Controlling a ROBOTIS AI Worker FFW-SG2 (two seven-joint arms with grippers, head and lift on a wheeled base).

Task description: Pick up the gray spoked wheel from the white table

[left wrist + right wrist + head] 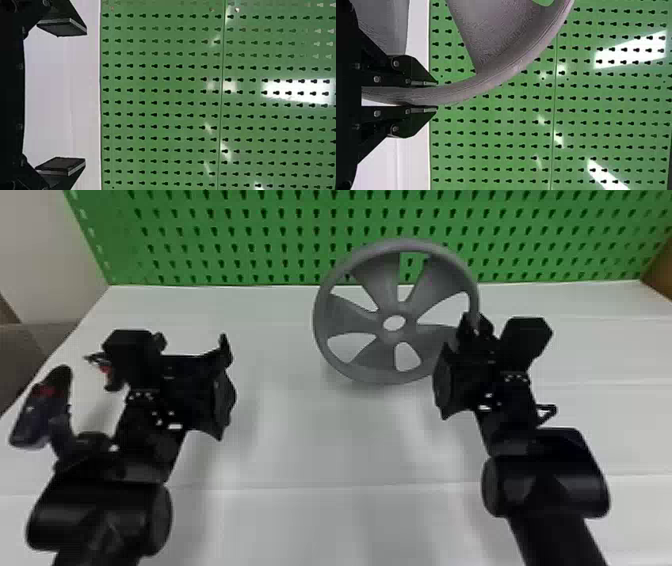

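White table (300, 440), faint creases running across it, spread between its near part and the far edge. Nearest, both black arms came in low over it. Left gripper (229, 385) hung above the left part of the table, its two fingers (65, 27) wide apart with nothing between them. Right gripper (459, 340) was over the right half, farther in; its fingers (417, 77) were clamped on the rim of the gray wheel, one on each side. Wheel (395, 302) was on edge and tilted, near the middle of the far edge, five broad spokes around a round center hole. Could not tell whether its lower rim touched the table. Behind the far edge rose a green pegboard (240, 235), rows of dark slots, the wheel's upper part showing against it.
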